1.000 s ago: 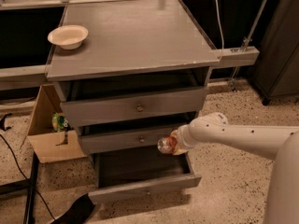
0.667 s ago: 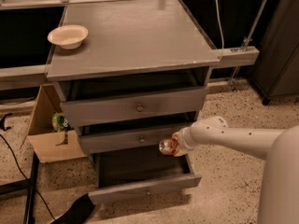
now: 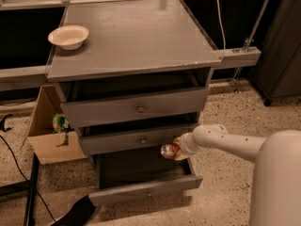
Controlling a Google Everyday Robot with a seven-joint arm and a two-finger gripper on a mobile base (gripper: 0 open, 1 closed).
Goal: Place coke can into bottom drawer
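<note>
The coke can (image 3: pixel 170 150) is reddish with a silver end facing the camera. It lies on its side in my gripper (image 3: pixel 176 149), which is shut on it at the end of my white arm. The can hangs just above the right part of the open bottom drawer (image 3: pixel 141 192), in front of the middle drawer's front panel. The bottom drawer is pulled out, with a dark interior and a narrow grey front with a small knob.
A white bowl (image 3: pixel 68 36) sits on the cabinet top (image 3: pixel 136 36) at the back left. The two upper drawers (image 3: pixel 136 108) are slightly pulled out. A cardboard box (image 3: pixel 49 131) stands left of the cabinet. A black cable and a dark object (image 3: pixel 75 213) lie on the floor.
My gripper with the can has moved slightly down and to the right over the bottom drawer. The drawers and bowl have not moved.
</note>
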